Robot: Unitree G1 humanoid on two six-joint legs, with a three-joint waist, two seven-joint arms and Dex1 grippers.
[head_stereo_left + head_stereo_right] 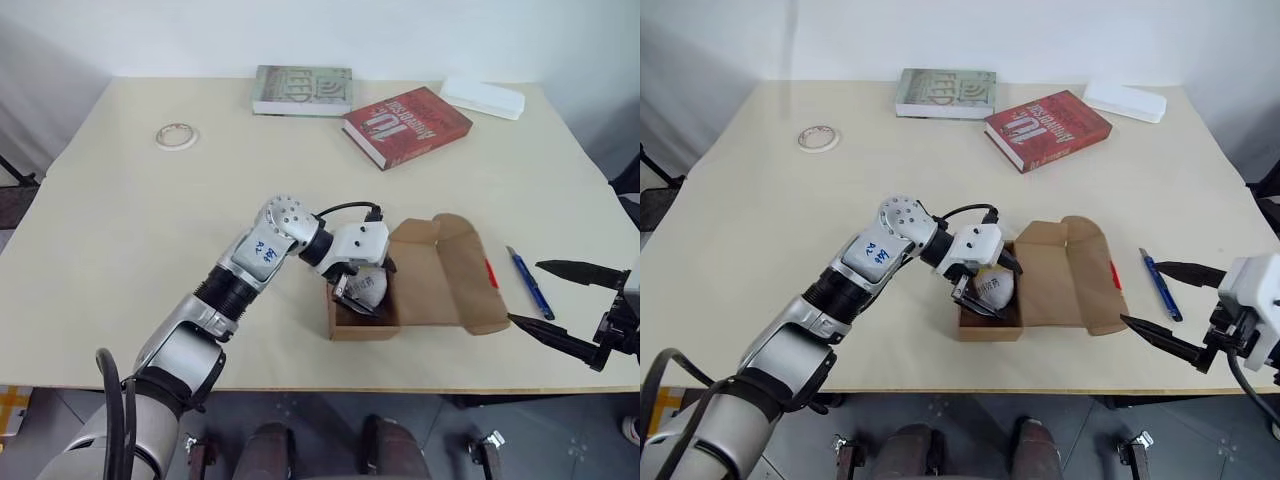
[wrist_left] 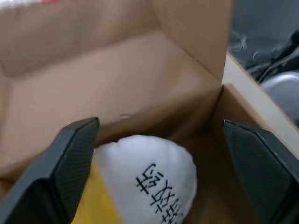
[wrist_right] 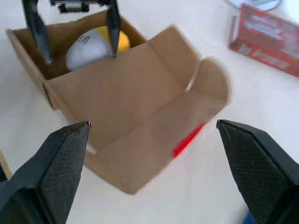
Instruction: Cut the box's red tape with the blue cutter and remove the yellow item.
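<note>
The box (image 1: 400, 290) lies open on the bench (image 1: 150, 220), tape cut, cutter (image 1: 529, 283) beside it. Left pincer (image 2: 159, 154), spread apart, straddles the yellow item (image 3: 119, 41) inside; right pincer (image 1: 565, 305) gapes empty. Lifting out remains.

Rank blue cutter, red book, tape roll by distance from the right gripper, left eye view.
From the right gripper:
1. blue cutter, just beside it, right of the box.
2. red book, far side of the table.
3. tape roll, far left.
</note>
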